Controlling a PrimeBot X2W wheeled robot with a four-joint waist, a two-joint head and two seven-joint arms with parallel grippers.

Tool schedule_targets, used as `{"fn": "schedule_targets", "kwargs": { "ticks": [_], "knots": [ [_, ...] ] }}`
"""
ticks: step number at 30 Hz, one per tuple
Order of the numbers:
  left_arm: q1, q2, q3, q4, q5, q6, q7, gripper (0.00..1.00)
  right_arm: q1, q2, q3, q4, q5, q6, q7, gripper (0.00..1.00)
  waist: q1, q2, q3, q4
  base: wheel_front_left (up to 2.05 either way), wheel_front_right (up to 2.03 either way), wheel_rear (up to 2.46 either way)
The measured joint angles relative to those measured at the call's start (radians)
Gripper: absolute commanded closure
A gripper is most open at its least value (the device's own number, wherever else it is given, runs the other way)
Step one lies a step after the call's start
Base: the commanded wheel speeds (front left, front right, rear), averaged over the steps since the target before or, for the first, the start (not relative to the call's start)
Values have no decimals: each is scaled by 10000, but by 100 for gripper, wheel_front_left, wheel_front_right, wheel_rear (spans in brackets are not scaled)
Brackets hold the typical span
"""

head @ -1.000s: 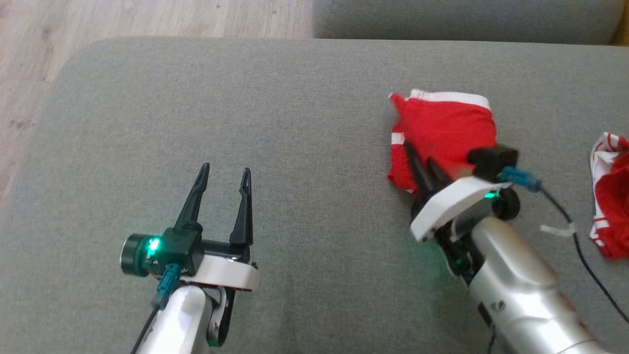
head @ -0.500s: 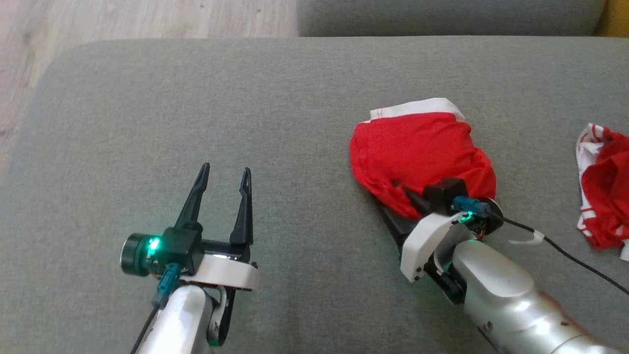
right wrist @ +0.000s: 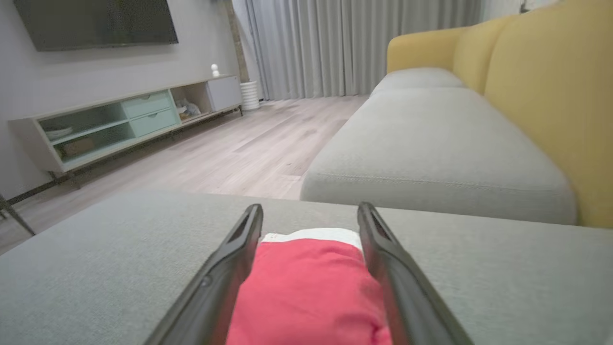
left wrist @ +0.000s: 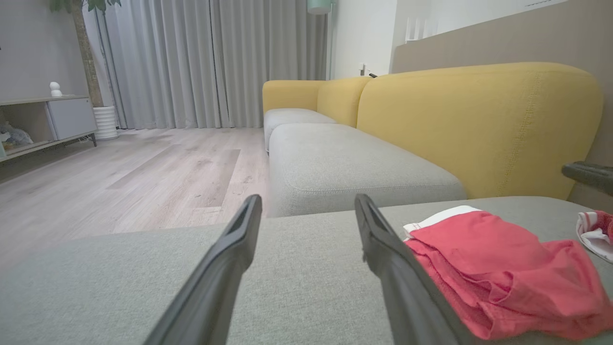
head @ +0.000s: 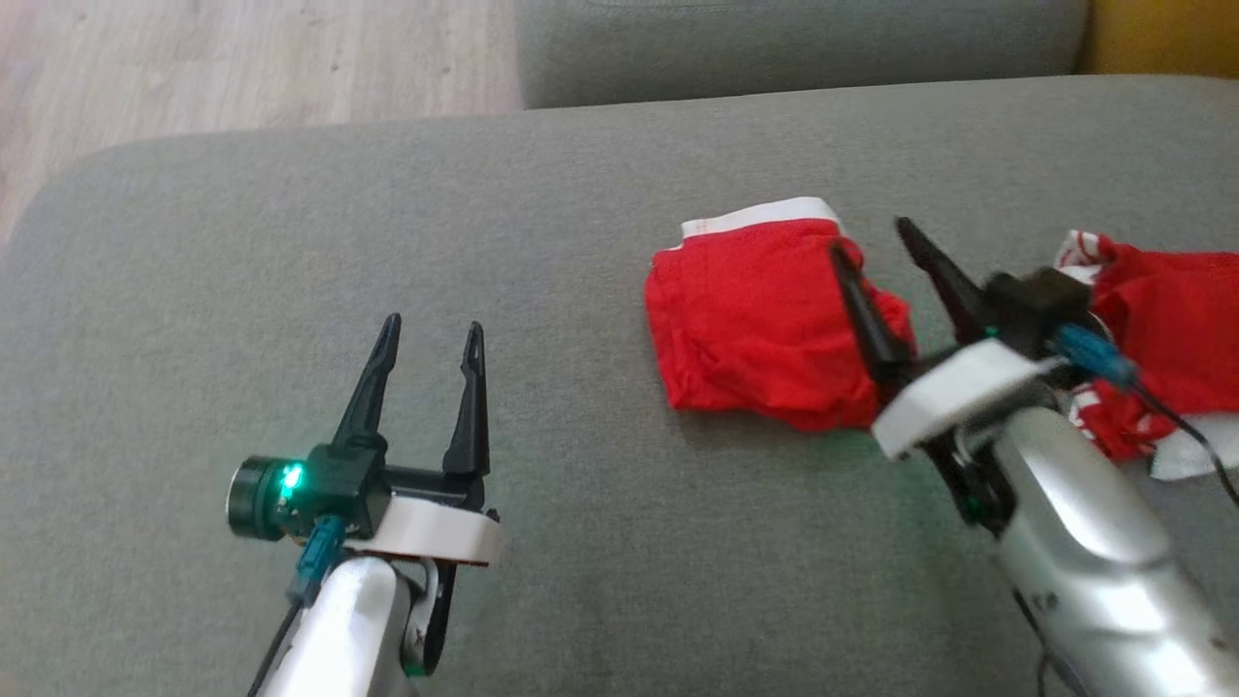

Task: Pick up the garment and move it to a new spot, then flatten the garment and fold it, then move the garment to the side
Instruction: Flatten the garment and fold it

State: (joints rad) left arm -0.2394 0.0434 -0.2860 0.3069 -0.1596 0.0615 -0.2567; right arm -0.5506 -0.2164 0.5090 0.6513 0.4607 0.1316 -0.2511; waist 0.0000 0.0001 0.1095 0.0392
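While the right gripper [head: 868, 235] gapes wide and empty, the garment [head: 755, 319] lies just beneath its fingers.

The left gripper [head: 433, 324] is seen at seven o'clock, fingers apart, pointed to twelve; the right gripper [head: 868, 235] at three o'clock, also spread, pointed to eleven.

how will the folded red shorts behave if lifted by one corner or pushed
Probably floppy: the red shorts lie in wrinkles and layers, so lifted by one corner they would likely droop and unfold. Likely light, being thin cloth. On the grey cushion a push would probably bunch them.
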Motion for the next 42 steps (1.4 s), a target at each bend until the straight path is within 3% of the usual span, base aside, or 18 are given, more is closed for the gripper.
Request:
{"fn": "schedule_targets", "kwargs": {
  "ticks": [5, 9, 13, 18, 19, 20, 28, 34, 42],
  "knots": [
    [10, 0, 77, -127, 0, 2, 0, 0, 1615, -46, -1935, -1356, -1074, 0, 2, 0, 0, 0, -177, -327, 0, 0, 0],
    [31, 0, 134, -263, -2, 6, 0, 0, 2701, 453, -3522, -2284, -1858, 0, 0, 0, 0, 0, -227, -547, 0, 0, 0],
    [180, 0, 128, -301, -4, 8, 0, 0, 3640, 1114, -4142, -2727, -2493, 0, 2, 0, -1, 0, -149, -676, 0, 0, 0],
    [208, 2, 25, -351, -12, 6, 0, 0, 3820, 1243, -4564, -2999, -2800, 0, 0, 0, 0, 0, 159, -607, 0, 0, 0],
    [193, 2, -12, -357, -65, 6, 0, 0, 3727, 1243, -4556, -2987, -2869, 0, 0, 47, 0, 0, 241, -569, 0, 0, 0],
    [174, 2, -48, -359, -79, 8, 0, 0, 3606, 1244, -4535, -2974, -2907, 0, 2, 100, 0, 0, 331, -520, 0, 0, 0],
    [-439, 2, -418, -368, -167, 107, 0, 0, 1417, 993, -4015, -1937, -2978, 0, 359, 100, 2, 0, 1235, 75, 0, 0, 0],
    [-791, 0, -690, -372, -270, 213, 0, 0, -165, 815, -3655, -40, -2936, 0, 491, 100, 3, 0, 1850, 704, 0, 0, 0],
    [-951, 0, -775, -345, -372, 326, 0, 0, -967, 769, -3083, 2577, -3035, 0, 359, 100, 1, 0, 2129, 1163, 0, 0, 0]
  ]
}}
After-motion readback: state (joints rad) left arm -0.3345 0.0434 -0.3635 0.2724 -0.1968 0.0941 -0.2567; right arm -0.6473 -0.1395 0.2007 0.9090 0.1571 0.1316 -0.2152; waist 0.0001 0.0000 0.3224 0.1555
